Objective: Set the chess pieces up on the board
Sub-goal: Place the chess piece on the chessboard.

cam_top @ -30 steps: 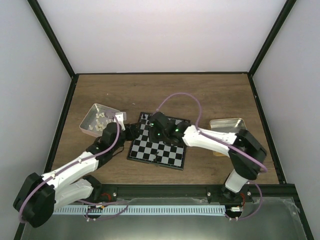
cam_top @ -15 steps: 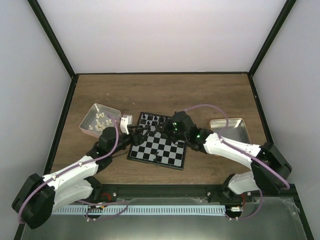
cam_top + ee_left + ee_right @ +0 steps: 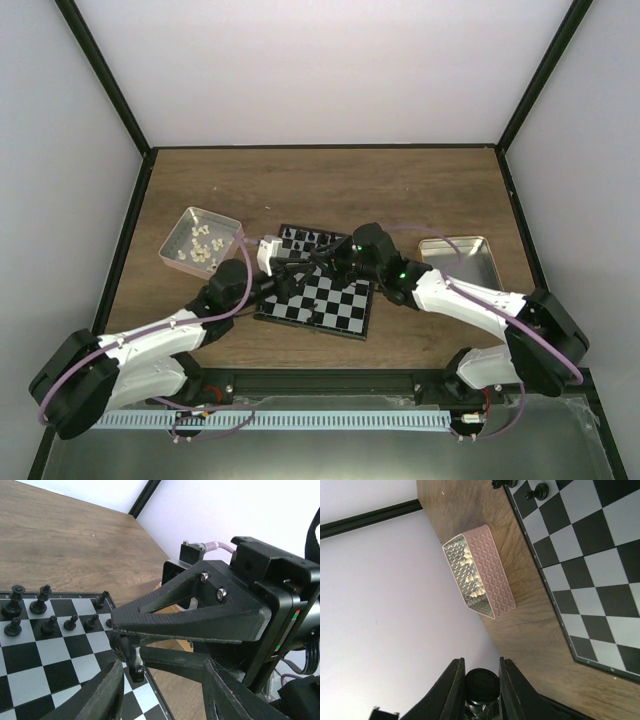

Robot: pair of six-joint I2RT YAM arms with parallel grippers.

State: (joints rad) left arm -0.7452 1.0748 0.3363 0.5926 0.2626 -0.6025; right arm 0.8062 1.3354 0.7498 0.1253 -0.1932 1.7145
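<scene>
The board (image 3: 330, 300) lies in the middle of the table. Several black chess pieces (image 3: 304, 238) stand along its far edge; they also show in the left wrist view (image 3: 42, 615) and at the top of the right wrist view (image 3: 538, 490). My right gripper (image 3: 337, 265) hangs over the board's far right part, shut on a black chess piece (image 3: 482, 685), also seen in the left wrist view (image 3: 131, 661). My left gripper (image 3: 290, 280) is open, its fingers (image 3: 107, 695) either side of that held piece without touching it.
A pinkish tin (image 3: 200, 240) with cream-white pieces stands left of the board, also in the right wrist view (image 3: 479, 572). A tan-rimmed metal tin (image 3: 455, 257) lies right of the board. The two arms nearly meet over the board.
My right gripper has swung from the board's left part to its far right part. My left gripper has moved right over the board, up to the held piece.
</scene>
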